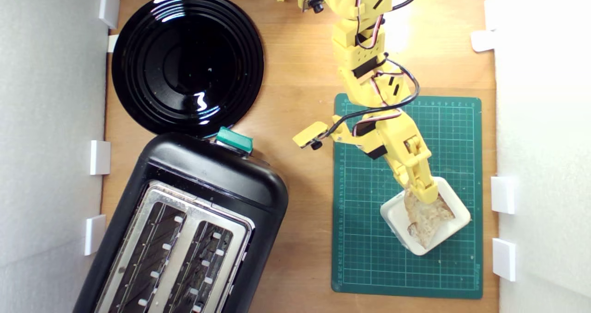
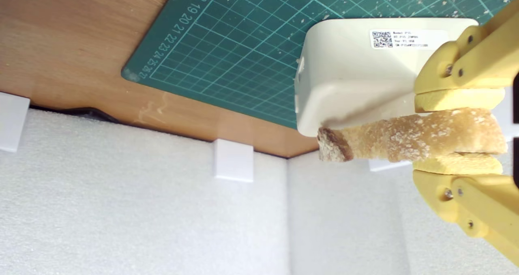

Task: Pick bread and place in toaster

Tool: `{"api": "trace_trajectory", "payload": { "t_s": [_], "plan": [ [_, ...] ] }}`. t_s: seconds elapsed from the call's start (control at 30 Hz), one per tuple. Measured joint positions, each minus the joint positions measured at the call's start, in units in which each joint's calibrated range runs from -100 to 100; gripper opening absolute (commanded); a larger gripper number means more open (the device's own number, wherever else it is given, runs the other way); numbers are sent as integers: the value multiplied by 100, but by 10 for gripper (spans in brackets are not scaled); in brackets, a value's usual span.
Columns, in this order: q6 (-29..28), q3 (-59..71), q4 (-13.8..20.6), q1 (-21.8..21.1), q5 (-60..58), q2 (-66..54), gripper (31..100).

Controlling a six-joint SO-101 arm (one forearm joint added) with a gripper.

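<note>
While the toaster (image 1: 184, 230) sits at the exterior view's left on the desk (image 1: 300, 73), below a black plate (image 1: 187, 61), the gripper (image 1: 422, 194) at the right clamps the bread (image 1: 427, 220) edgewise between both jaws over a white block (image 1: 395, 216) on the green mat (image 1: 364, 257).

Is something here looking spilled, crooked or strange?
Pale crumbs lie scattered on the green cutting mat. The toaster sits skewed on the table. Otherwise, the pincer holds the bread over the white block.
</note>
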Motion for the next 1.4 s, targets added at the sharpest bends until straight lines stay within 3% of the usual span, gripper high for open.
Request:
{"api": "trace_trajectory", "payload": {
  "t_s": [0.4,0.53,0.77,0.93,1.17,1.4],
  "plan": [
    [-52,9,9,9,17,-311,559],
    [-52,0,9,18,305,-1176,559],
    [47,18,44,165,1941,-3226,559],
    [714,18,18,577,2627,-4452,559],
    [2230,18,44,558,3898,-5712,559],
    [3395,18,27,1098,4517,-6468,559]
  ]
}}
